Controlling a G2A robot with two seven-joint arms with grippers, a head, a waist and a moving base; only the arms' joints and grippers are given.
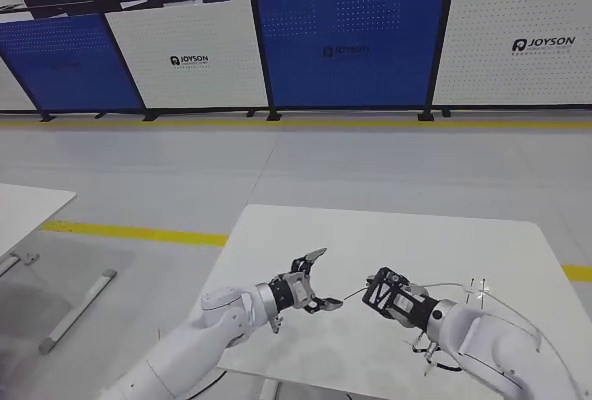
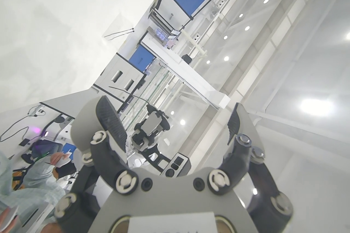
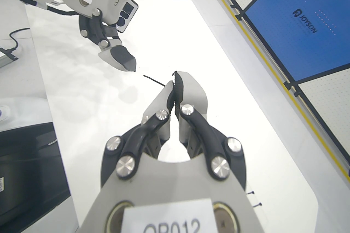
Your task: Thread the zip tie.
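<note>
A: Where is the zip tie [image 3: 154,80]?
B: It is pinched between the pressed-together fingers of the right tool [image 3: 175,83], over the white desk [image 1: 426,240]. A thin black end sticks out past the tips.
A: And the left tool [image 3: 154,29]?
B: It is spread wide and holds nothing. It faces the right one, and one of its fingertips [image 3: 127,63] sits just beside the tie's free end, not touching.
A: Are both over the desk?
B: Yes, near its middle.

Top cam looked down on the table [image 1: 406,240] from above. Right wrist cam, close behind its jaws, faced the left gripper [image 3: 155,31]; left's faced the right gripper [image 2: 149,109].
</note>
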